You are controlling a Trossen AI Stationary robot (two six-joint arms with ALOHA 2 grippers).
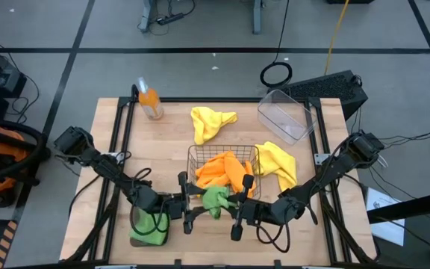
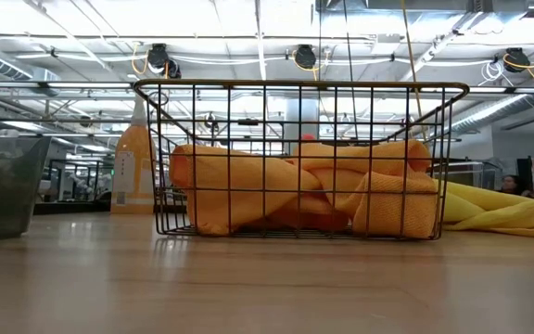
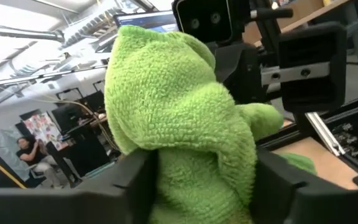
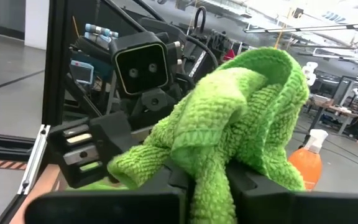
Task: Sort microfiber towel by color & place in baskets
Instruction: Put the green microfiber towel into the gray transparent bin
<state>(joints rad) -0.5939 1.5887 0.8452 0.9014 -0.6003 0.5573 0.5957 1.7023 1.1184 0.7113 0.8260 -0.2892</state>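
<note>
A: Where is the green towel (image 1: 216, 200) right now?

B: Off the table, at about six o'clock from the wire basket (image 1: 222, 153), hanging between the two claws. The right gripper (image 1: 235, 213) has its fingers pinched tight on a fold of it; in its wrist view the cloth bunches up straight out of the closed tips.

A: And the left gripper (image 1: 184, 207)?

B: It faces the right one from the nine o'clock side of the towel. The towel sits between its fingers (image 3: 135, 180), which stand partly apart with cloth filling the gap. I cannot tell whether they are actually squeezing it.

A: What about the other towels?

B: Orange towels (image 2: 295, 190) lie piled inside the wire basket. One yellow towel (image 1: 211, 122) lies on the wood at twelve o'clock from the basket, another yellow one (image 1: 278, 163) at three o'clock, touching the basket's side. A second green towel (image 1: 148, 228) fills the grey tray (image 1: 134, 240) at eight o'clock, beneath the left arm.

A: And the clear tub (image 1: 286, 116)?

B: At two o'clock, near the table's far right corner. The orange bottle (image 1: 150, 102) stands at ten o'clock.
</note>
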